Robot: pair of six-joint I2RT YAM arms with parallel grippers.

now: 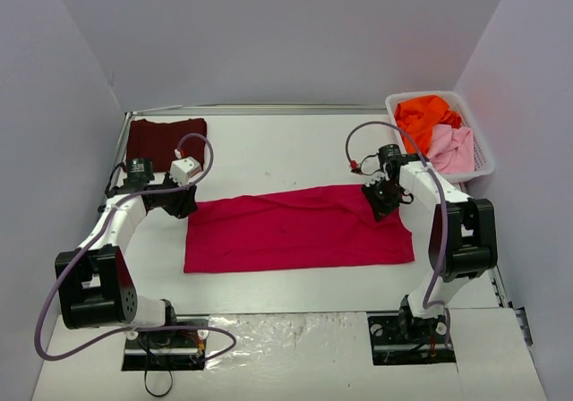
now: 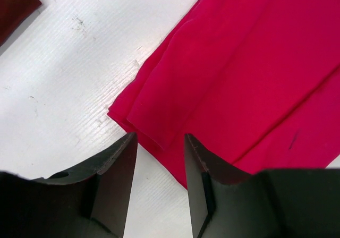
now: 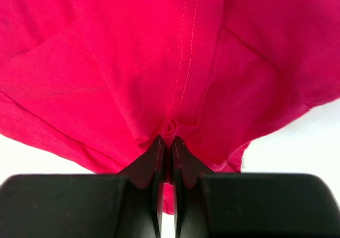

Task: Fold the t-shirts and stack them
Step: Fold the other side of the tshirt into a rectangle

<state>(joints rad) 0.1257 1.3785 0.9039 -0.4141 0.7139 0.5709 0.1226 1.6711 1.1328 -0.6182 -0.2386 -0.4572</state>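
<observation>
Right wrist: right fingers (image 3: 151, 166) pinch crimson t-shirt (image 3: 159, 62); left fingers (image 2: 114, 185) spread at its corner.

A robot test cell in a lab is shown: a white table (image 1: 269, 150) is enclosed on three sides by plain pale walls (image 1: 269, 34). A left arm (image 1: 112, 217) and a right arm (image 1: 443, 200), both trailing cables, are bolted at the table's near edge.

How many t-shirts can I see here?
4: a crimson-red one spread mid-table, a folded maroon one at the far left, an orange one and a pink one in the basket; more may hide underneath.
</observation>
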